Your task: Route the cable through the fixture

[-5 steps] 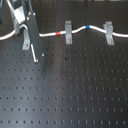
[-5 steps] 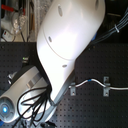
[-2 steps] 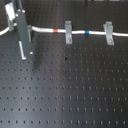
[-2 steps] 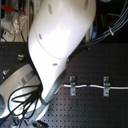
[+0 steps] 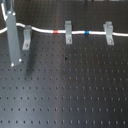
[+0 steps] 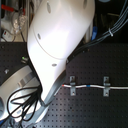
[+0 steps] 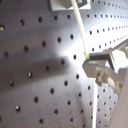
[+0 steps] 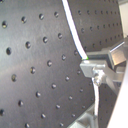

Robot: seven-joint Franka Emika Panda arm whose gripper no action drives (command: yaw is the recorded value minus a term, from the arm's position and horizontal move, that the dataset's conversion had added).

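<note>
A black perforated counter [image 5: 70, 90] fills the foreground, its regular grid of holes bare in front of the claw [image 5: 10, 20], which hangs at the first exterior view's left. In both wrist views the claw's fingers are pinched narrowly on the white cable [image 7: 79, 30], gripping it at one spot while the cord runs on across the holed plate. Just beside the claw stands the nearest grey fixture [image 5: 27, 37], with the cable lying across its top; farther off along the same line stand a second fixture [image 5: 68, 32] and a third [image 5: 108, 33], with a red band [image 5: 55, 31] and a blue band [image 5: 87, 32] on the cord between them. In the second exterior view the arm's white casing [image 6: 60, 40] blocks most of the cluttered room behind. Compared with a second ago, the claw has shifted toward the first exterior view's left edge and now hangs upright rather than tilted.
</note>
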